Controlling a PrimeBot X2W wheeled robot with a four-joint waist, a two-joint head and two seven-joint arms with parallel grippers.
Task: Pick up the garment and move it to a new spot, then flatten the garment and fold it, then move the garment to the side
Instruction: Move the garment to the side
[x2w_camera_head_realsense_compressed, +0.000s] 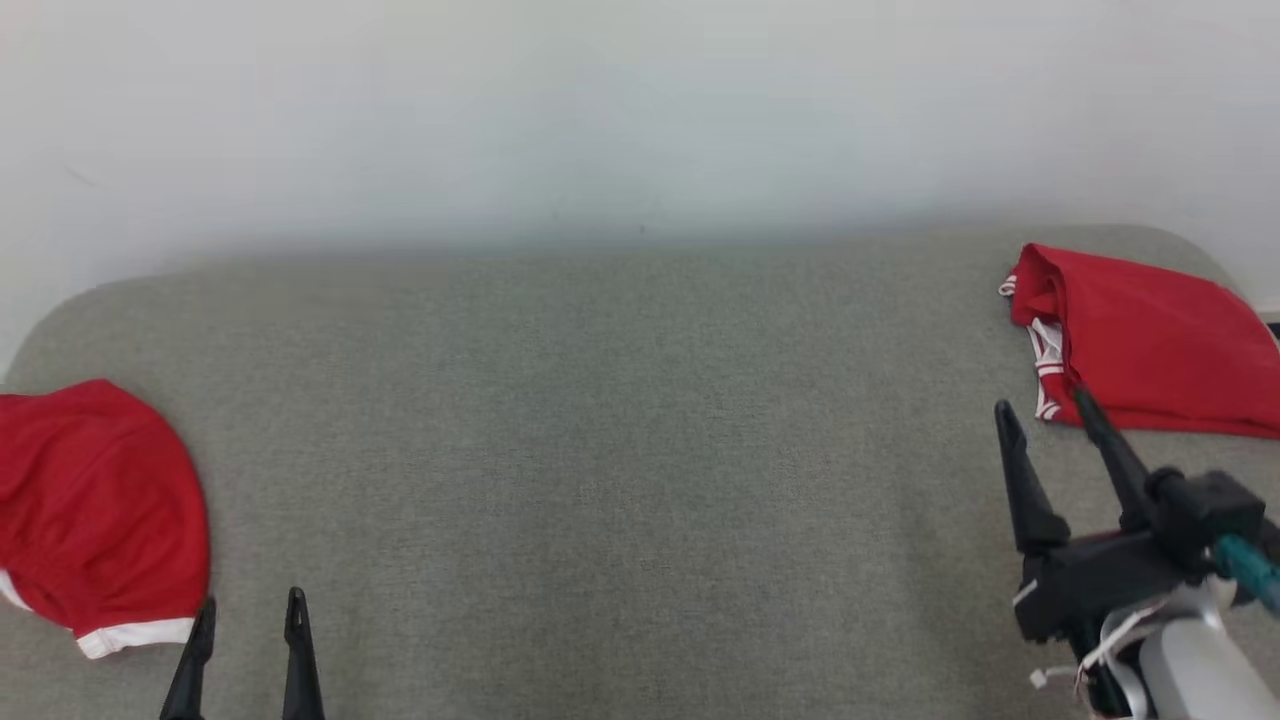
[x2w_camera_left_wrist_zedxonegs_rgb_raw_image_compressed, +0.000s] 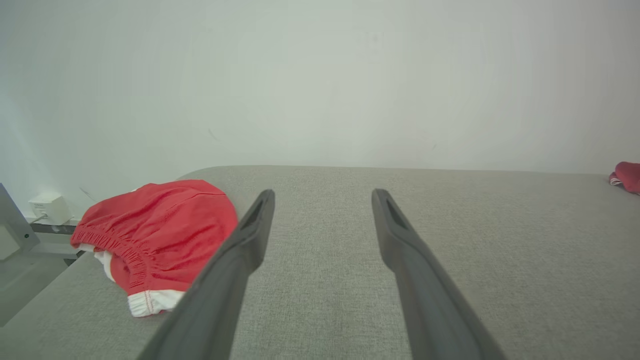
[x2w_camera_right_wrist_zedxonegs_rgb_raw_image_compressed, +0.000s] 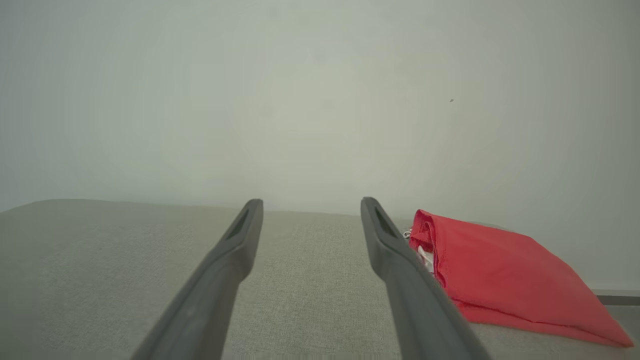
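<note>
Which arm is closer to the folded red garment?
Right. The right end effector sits beside the folded red garment; the left end effector is far off, by the crumpled red garment.

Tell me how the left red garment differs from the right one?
The left garment is a rounded, rumpled heap; the right garment is folded flat with straight edges. The left garment lies nearer the robot; the right garment lies farther back. Both are red with white trim, on the grey surface.

The left garment (x2w_camera_head_realsense_compressed: 100, 500) and the right garment (x2w_camera_head_realsense_compressed: 1150, 340) are red with white trim; the tabletop (x2w_camera_head_realsense_compressed: 620, 450) is heathered grey.
</note>
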